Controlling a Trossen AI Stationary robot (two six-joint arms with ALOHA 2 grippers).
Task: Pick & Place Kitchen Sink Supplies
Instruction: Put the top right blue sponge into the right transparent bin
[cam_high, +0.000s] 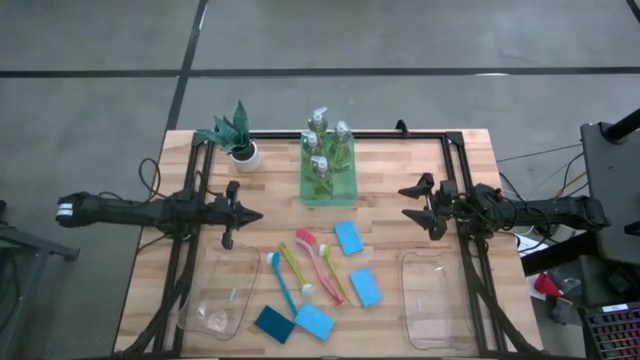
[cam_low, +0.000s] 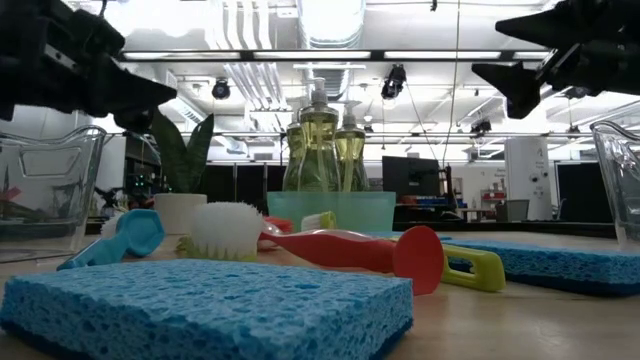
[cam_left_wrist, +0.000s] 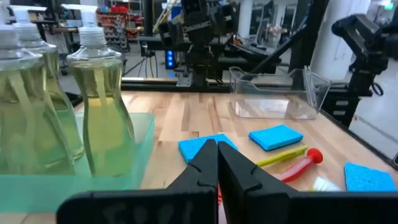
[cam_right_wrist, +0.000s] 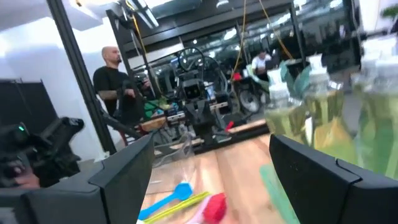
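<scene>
Soap bottles (cam_high: 325, 150) stand in the tray (cam_high: 308, 192); brushes (cam_high: 305, 265) and sponges (cam_high: 350, 237) lie between two bins (cam_high: 222, 295).

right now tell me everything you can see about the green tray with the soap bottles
The green tray is a translucent, pale green plastic-looking rectangular tub with low walls, upright on the wooden table's far middle edge. Four clear pump bottles of yellow-green soap stand inside it. A spiky plant in a white pot sits apart on its left in the high view. No gripper touches it.

Bright overhead light, blurred right-wrist view
</scene>
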